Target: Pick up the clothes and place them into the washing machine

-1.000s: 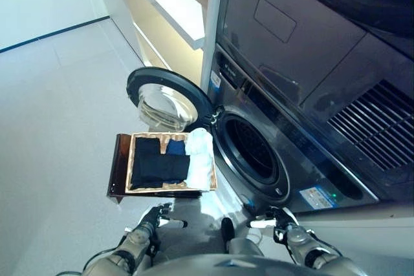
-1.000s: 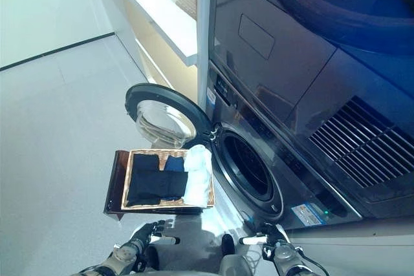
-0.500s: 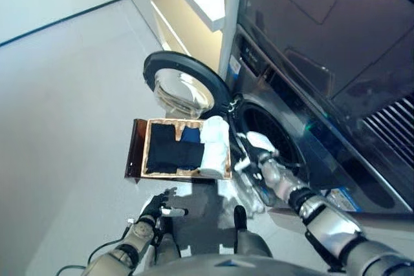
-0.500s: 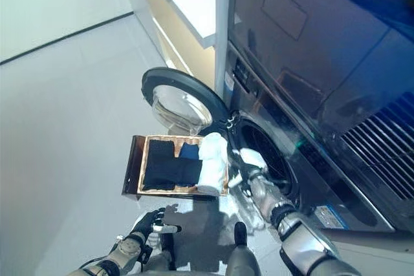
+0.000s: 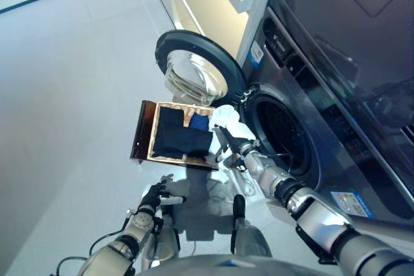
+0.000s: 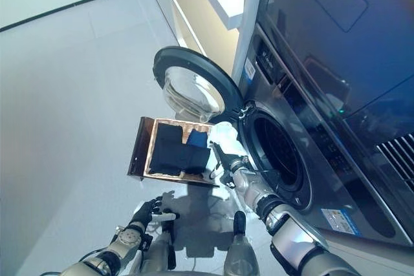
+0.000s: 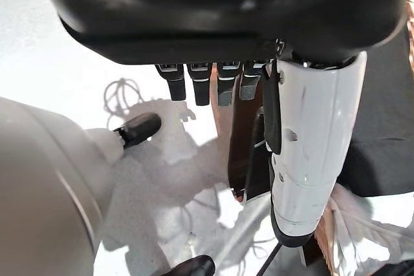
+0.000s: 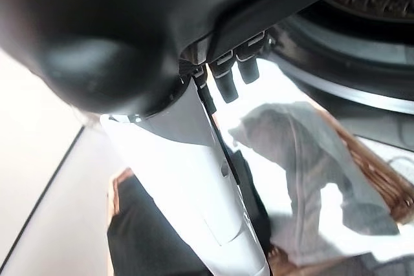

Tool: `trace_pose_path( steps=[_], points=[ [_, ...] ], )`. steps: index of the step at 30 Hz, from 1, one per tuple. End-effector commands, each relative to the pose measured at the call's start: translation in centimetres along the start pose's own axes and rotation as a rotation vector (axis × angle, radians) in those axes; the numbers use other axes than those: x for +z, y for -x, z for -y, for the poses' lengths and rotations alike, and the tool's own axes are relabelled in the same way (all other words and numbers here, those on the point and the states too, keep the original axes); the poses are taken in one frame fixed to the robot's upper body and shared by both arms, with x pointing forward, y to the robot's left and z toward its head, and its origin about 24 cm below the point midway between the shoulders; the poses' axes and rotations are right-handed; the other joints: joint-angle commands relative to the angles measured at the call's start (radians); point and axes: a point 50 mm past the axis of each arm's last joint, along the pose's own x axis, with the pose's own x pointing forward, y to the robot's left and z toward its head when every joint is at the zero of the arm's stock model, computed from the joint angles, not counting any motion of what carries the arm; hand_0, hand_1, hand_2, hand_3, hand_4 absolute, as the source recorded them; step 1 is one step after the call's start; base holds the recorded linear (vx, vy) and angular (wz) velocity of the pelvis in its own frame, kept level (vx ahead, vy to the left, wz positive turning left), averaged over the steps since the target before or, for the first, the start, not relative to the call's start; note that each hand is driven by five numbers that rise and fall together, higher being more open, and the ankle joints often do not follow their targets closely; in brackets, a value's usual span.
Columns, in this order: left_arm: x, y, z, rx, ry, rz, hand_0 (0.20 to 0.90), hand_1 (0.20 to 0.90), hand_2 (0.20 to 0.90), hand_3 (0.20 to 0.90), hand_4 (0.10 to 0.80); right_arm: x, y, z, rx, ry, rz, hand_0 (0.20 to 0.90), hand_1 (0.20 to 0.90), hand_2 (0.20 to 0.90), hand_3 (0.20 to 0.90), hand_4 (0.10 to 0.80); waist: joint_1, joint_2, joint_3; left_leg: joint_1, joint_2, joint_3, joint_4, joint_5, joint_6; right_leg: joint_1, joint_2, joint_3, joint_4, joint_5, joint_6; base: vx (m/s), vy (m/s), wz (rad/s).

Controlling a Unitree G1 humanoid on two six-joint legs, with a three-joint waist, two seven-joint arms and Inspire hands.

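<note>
Clothes lie in a shallow wicker basket (image 5: 150, 148) that rests on a low dark stand (image 5: 138, 141) on the floor: black clothes (image 5: 180, 140) to the left, a small blue piece (image 5: 200, 121) behind them, and a white cloth (image 5: 226, 118) at the right end. The left hand (image 5: 155, 196) hangs low near the floor, in front of the stand, with fingers relaxed and holding nothing. The round door (image 5: 193, 71) stands open behind the basket. The right hand (image 5: 228, 143) reaches over the basket's right end, just beside the white cloth, with its fingers straight and empty. The washing machine (image 5: 304, 108) stands to the right with its drum opening (image 5: 279, 138) uncovered.
</note>
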Motion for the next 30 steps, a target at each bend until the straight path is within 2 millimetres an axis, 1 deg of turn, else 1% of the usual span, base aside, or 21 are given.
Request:
trace_pose_path(
  steps=[1, 3, 6, 8, 9, 12, 17, 19, 20, 22, 24, 28, 30],
  points=[
    [2.3, -0.7, -2.2, 0.108, 0.039, 0.086, 0.900, 0.900, 0.900, 0.900, 0.800, 4.1, -1.9, 5.9, -0.178, 0.030, 0.156, 0.900, 0.900, 0.900, 0.900, 0.800, 0.038, -0.030, 0.006, 0.081, -0.024, 0.005, -0.001, -0.100, 0.008, -0.106, -0.074, 0.057, 0.142, -0.028, 0.016, -0.049, 0.015, 0.16],
    [2.3, -0.7, -3.9, 0.175, 0.122, 0.081, 0.900, 0.900, 0.900, 0.900, 0.800, 4.4, -2.2, 6.9, -0.195, 0.032, 0.158, 0.900, 0.900, 0.900, 0.900, 0.800, 0.055, -0.029, 0.028, 0.054, -0.024, -0.011, 0.007, -0.091, 0.006, -0.117, -0.075, 0.051, 0.146, -0.027, 0.014, -0.064, 0.005, 0.08],
    [2.3, -0.7, -4.9, 0.217, 0.177, 0.084, 0.900, 0.900, 0.900, 0.900, 0.800, 4.9, -2.4, 7.7, -0.217, 0.037, 0.164, 0.900, 0.900, 0.900, 0.900, 0.800, 0.069, -0.025, 0.050, 0.023, -0.022, -0.031, 0.020, -0.084, 0.004, -0.129, -0.078, 0.039, 0.152, -0.028, 0.011, -0.047, -0.003, 0.14],
    [2.3, -0.7, -5.1, 0.226, 0.192, 0.082, 0.900, 0.900, 0.900, 0.900, 0.800, 5.0, -2.5, 8.1, -0.226, 0.045, 0.162, 0.900, 0.900, 0.900, 0.900, 0.800, 0.073, -0.024, 0.057, 0.011, -0.022, -0.037, 0.024, -0.081, 0.003, -0.132, -0.079, 0.033, 0.153, -0.028, 0.011, -0.041, 0.000, 0.14],
    [2.5, -0.7, -5.6, 0.247, 0.217, 0.089, 0.900, 0.900, 0.900, 0.900, 0.800, 5.1, -2.7, 8.9, -0.248, 0.052, 0.161, 0.900, 0.900, 0.900, 0.900, 0.800, 0.083, -0.021, 0.070, -0.010, -0.022, -0.049, 0.028, -0.073, 0.000, -0.139, -0.080, 0.025, 0.156, -0.028, 0.009, -0.039, 0.003, 0.20],
    [2.6, -0.7, -5.7, 0.256, 0.228, 0.093, 0.900, 0.900, 0.900, 0.900, 0.800, 5.7, -2.9, 10.2, -0.286, 0.063, 0.169, 0.900, 0.900, 0.900, 0.900, 0.800, 0.090, -0.020, 0.082, -0.037, -0.025, -0.066, 0.030, -0.064, -0.002, -0.146, -0.085, 0.010, 0.152, -0.024, 0.009, -0.038, 0.003, 0.19],
    [2.5, -0.7, -5.4, 0.251, 0.221, 0.087, 0.900, 0.900, 0.900, 0.900, 0.800, 7.0, -3.1, 11.7, -0.329, 0.054, 0.198, 0.900, 0.900, 0.900, 0.900, 0.800, 0.107, -0.020, 0.089, -0.064, -0.032, -0.087, 0.032, -0.056, -0.001, -0.146, -0.093, -0.006, 0.139, -0.017, 0.007, -0.022, 0.013, 0.19],
    [2.6, -0.7, -5.3, 0.250, 0.222, 0.087, 0.900, 0.900, 0.900, 0.900, 0.800, 7.3, -3.1, 12.0, -0.337, 0.055, 0.204, 0.900, 0.900, 0.900, 0.900, 0.800, 0.110, -0.021, 0.089, -0.069, -0.034, -0.093, 0.032, -0.055, -0.001, -0.146, -0.095, -0.011, 0.138, -0.016, 0.008, -0.019, 0.012, 0.17],
    [2.6, -0.7, -5.2, 0.250, 0.225, 0.089, 0.900, 0.900, 0.900, 0.900, 0.800, 7.9, -3.2, 12.4, -0.351, 0.047, 0.215, 0.900, 0.900, 0.900, 0.900, 0.800, 0.116, -0.019, 0.090, -0.075, -0.037, -0.100, 0.030, -0.052, -0.001, -0.146, -0.099, -0.017, 0.135, -0.015, 0.007, -0.022, 0.021, 0.13],
    [2.6, -0.7, -5.3, 0.251, 0.227, 0.090, 0.900, 0.900, 0.900, 0.900, 0.800, 8.0, -3.2, 12.4, -0.354, 0.041, 0.216, 0.900, 0.900, 0.900, 0.900, 0.800, 0.118, -0.019, 0.091, -0.079, -0.037, -0.103, 0.031, -0.052, -0.001, -0.146, -0.100, -0.019, 0.134, -0.014, 0.007, -0.027, 0.021, 0.12],
    [2.8, -0.7, -5.5, 0.264, 0.250, 0.099, 0.900, 0.900, 0.900, 0.900, 0.800, 8.7, -3.3, 13.1, -0.372, 0.046, 0.230, 0.900, 0.900, 0.900, 0.900, 0.800, 0.126, -0.021, 0.098, -0.091, -0.042, -0.114, 0.033, -0.049, -0.001, -0.150, -0.103, -0.024, 0.135, -0.013, 0.007, -0.044, 0.023, 0.13],
    [4.0, -0.7, -6.2, 0.279, 0.321, 0.164, 0.900, 0.900, 0.900, 0.900, 0.800, 8.8, -3.3, 13.9, -0.396, 0.048, 0.226, 0.900, 0.900, 0.900, 0.900, 0.800, 0.138, -0.016, 0.112, -0.122, -0.050, -0.131, 0.042, -0.043, -0.003, -0.159, -0.108, -0.034, 0.130, -0.005, 0.009, -0.045, 0.006, 0.12],
    [4.7, -0.6, -6.7, 0.290, 0.384, 0.209, 0.900, 0.900, 0.900, 0.900, 0.800, 8.4, -3.3, 14.4, -0.410, 0.051, 0.206, 0.900, 0.900, 0.900, 0.900, 0.800, 0.146, -0.012, 0.117, -0.142, -0.057, -0.142, 0.043, -0.036, -0.003, -0.167, -0.112, -0.041, 0.123, 0.002, 0.010, -0.050, 0.011, 0.18]
  ],
)
